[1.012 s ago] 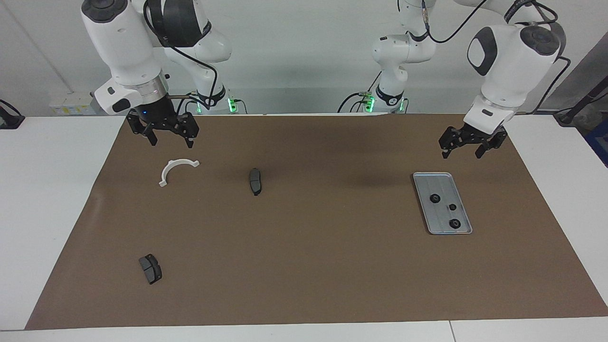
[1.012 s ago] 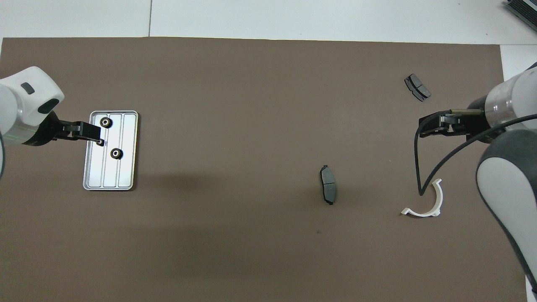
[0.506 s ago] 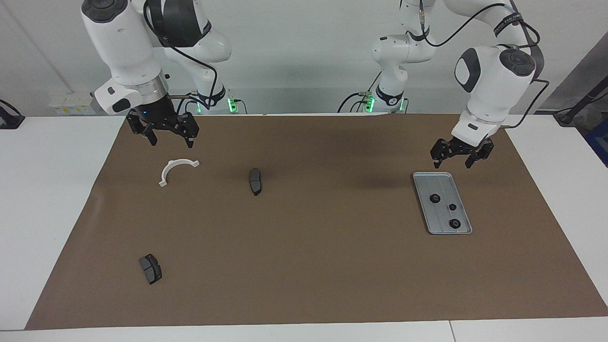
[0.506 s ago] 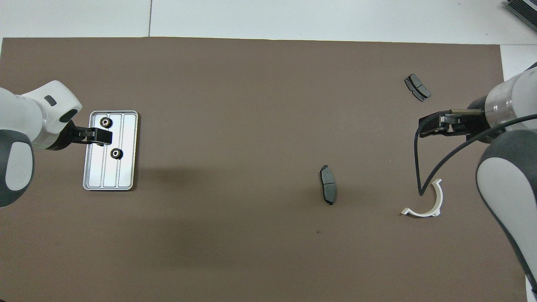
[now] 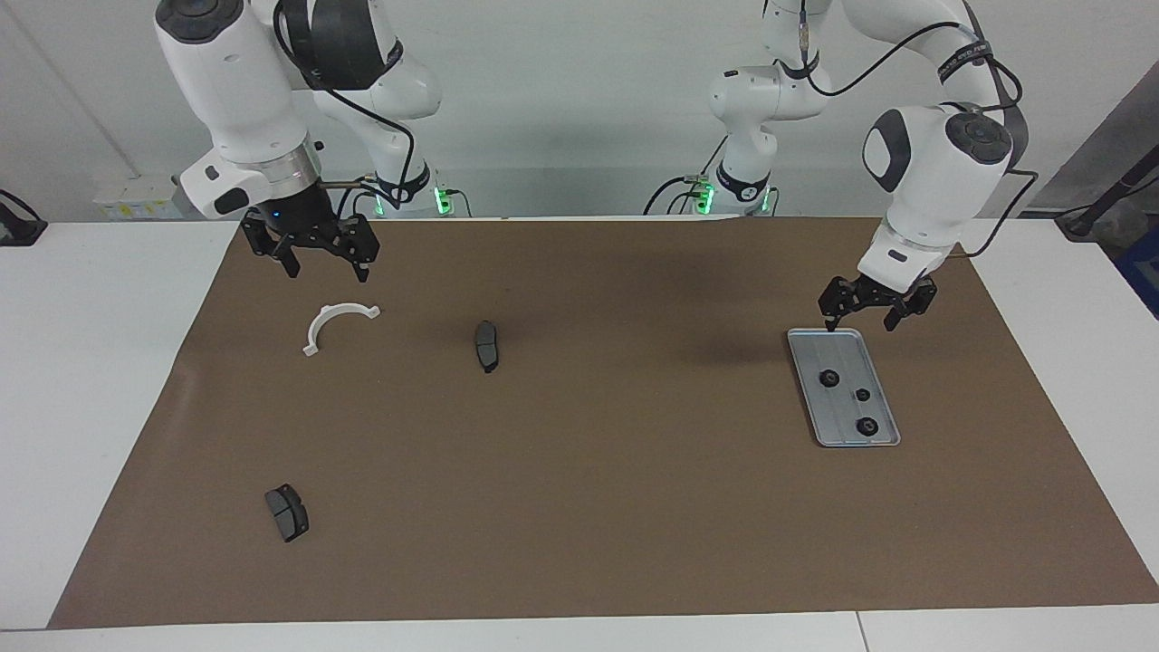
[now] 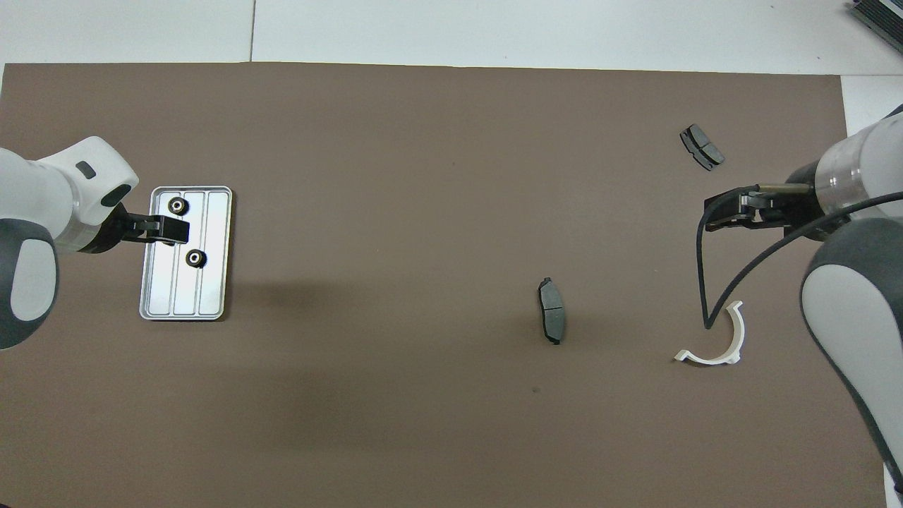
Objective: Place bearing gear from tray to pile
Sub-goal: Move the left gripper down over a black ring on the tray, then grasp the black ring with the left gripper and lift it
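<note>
I hold the left gripper (image 5: 875, 311), fingers spread and empty, over the tray (image 5: 883, 412) where three bearing gears (image 5: 828, 378) sit unmoved, while the right gripper (image 5: 317, 255) waits open above the white bracket (image 5: 335, 321).

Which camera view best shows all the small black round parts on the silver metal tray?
The facing view: all three small black round parts lie unobstructed on the silver metal tray. In the overhead view, the left gripper covers the middle one, leaving two visible.
</note>
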Robot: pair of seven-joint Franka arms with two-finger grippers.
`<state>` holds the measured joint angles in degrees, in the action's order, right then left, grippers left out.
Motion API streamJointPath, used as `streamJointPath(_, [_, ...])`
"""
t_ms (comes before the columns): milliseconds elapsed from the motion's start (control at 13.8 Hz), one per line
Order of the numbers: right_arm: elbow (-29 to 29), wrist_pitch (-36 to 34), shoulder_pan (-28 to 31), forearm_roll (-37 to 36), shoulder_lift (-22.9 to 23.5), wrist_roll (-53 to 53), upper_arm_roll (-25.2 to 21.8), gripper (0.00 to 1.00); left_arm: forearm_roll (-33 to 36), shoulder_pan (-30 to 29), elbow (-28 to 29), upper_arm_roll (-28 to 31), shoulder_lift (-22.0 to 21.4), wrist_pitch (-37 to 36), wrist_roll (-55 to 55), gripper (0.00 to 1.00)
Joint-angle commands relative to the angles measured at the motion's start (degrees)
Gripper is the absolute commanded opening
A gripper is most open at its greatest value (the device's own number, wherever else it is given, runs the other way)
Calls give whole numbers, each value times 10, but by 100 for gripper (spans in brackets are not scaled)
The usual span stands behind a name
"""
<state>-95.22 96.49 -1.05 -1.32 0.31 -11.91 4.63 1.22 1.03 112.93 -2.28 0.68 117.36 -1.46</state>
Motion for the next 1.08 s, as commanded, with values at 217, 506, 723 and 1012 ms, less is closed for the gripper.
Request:
streamJointPath(217, [6, -11, 8, 18, 2, 22, 2, 100, 8, -12, 42, 1, 12, 71, 5, 100])
streamJointPath(506, [6, -10, 8, 18, 2, 21, 2, 100, 1, -31, 77, 1, 29, 129, 3, 95])
streamJointPath(723, [6, -11, 3, 18, 2, 17, 2, 100, -3, -30, 79, 1, 64, 154, 16, 72])
streamJointPath(1012, [6, -11, 3, 17, 1, 16, 2, 100, -3, -26, 80, 1, 107, 202, 53, 63])
